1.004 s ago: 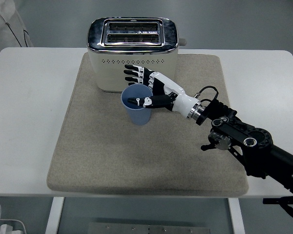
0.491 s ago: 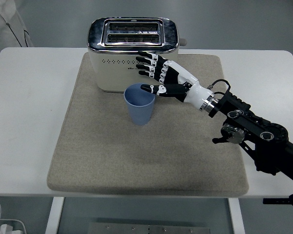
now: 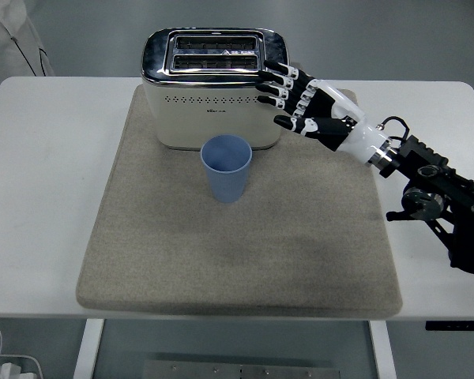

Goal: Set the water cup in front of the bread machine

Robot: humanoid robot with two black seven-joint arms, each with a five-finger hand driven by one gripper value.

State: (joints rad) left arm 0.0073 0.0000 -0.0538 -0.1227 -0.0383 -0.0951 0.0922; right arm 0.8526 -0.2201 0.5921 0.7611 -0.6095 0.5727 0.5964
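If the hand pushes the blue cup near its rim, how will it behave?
The blue cup looks empty and thin, so probably light. It narrows toward its base, so it may tip rather than slide, especially on the rough mat.

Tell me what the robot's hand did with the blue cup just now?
The right hand let go of the blue cup and pulled away, up and to the right, fingers open, now beside the toaster. The cup stayed upright on the mat in front of the toaster; neither moved.
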